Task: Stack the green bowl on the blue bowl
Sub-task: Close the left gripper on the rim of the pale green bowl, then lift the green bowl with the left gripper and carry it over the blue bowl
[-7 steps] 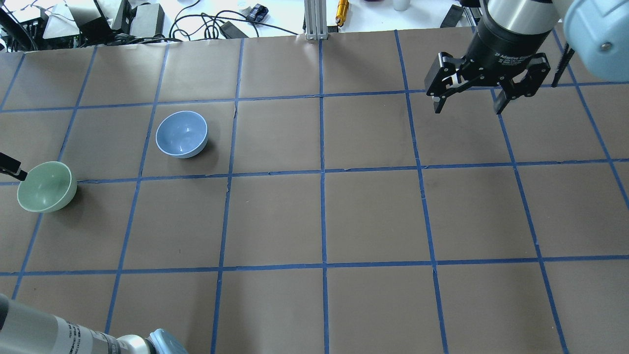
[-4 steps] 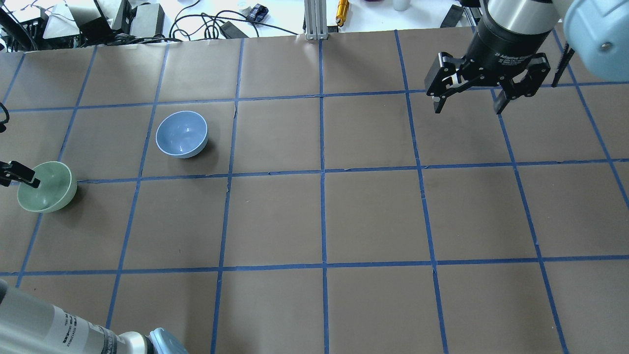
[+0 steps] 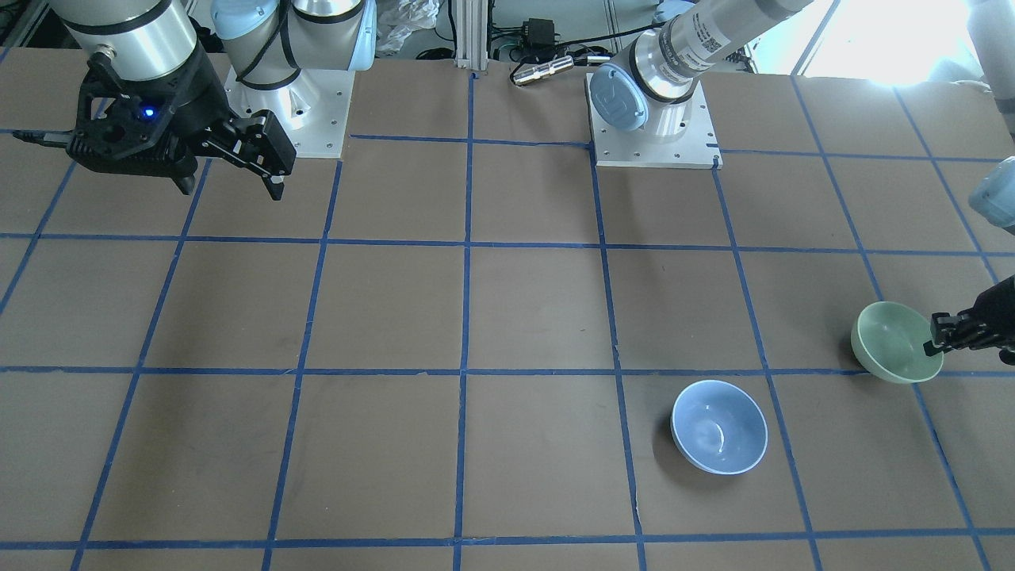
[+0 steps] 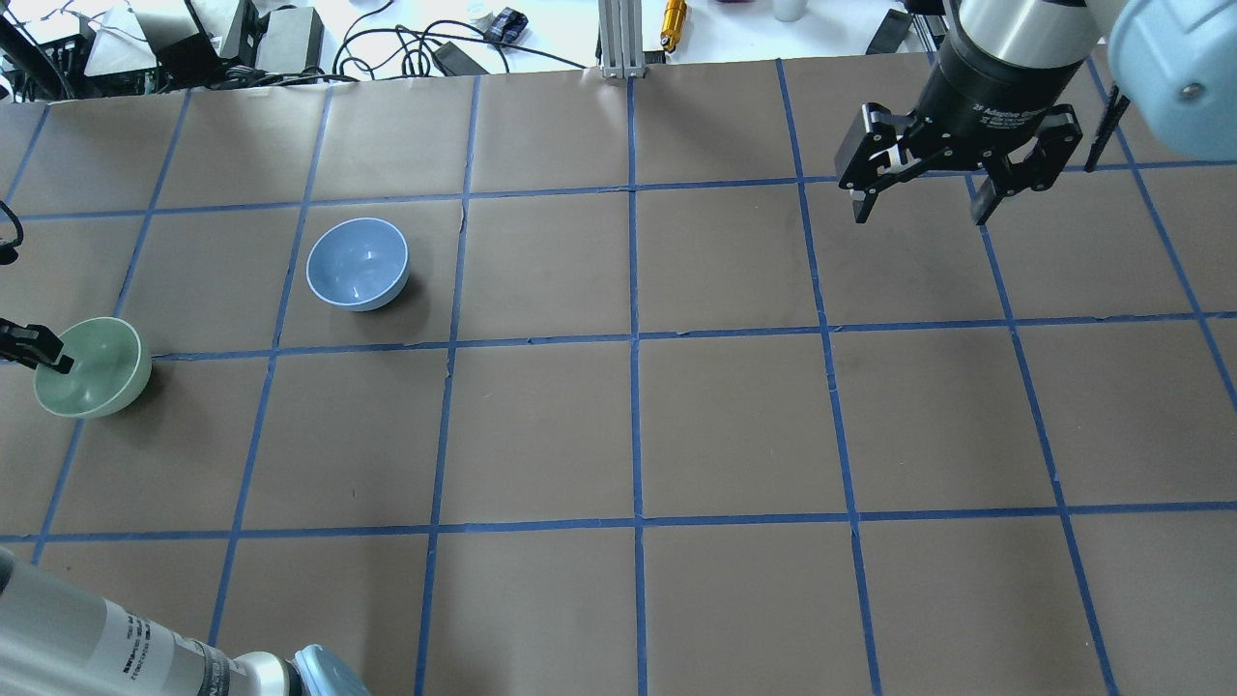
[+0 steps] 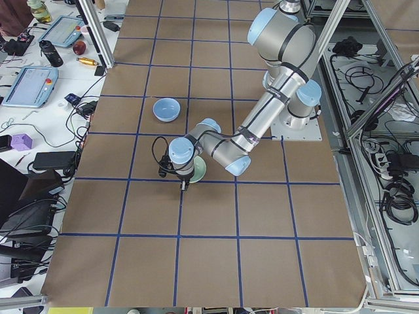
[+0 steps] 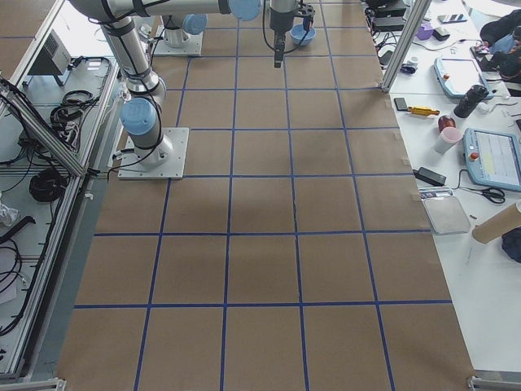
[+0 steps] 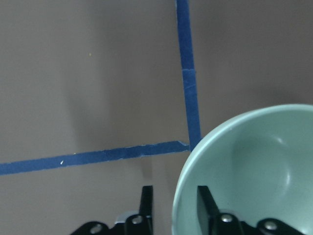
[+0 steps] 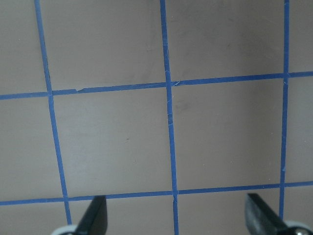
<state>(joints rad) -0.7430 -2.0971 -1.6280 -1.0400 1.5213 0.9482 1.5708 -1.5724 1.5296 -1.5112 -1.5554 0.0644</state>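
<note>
Robotics lab: blue-taped grid table [image 4: 734, 425], aluminium framing [image 4: 618, 39], cable tangles [image 6: 50, 184], teach pendants [image 6: 494, 160] alongside.

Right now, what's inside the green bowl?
One finger of the left pincer reaches inside the rim of the green bowl; the other is outside. The rest of the inside that shows is bare. The patch under the finger is hidden.

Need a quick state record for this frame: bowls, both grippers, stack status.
green bowl: upright, empty, on the table, robot's left side
blue bowl: upright, empty, apart from green bowl
left gripper: straddles green bowl's rim, one finger inside, one outside; cannot tell if clamped
right gripper: open, in the air, far from both bowls
stack: not yet done
</note>
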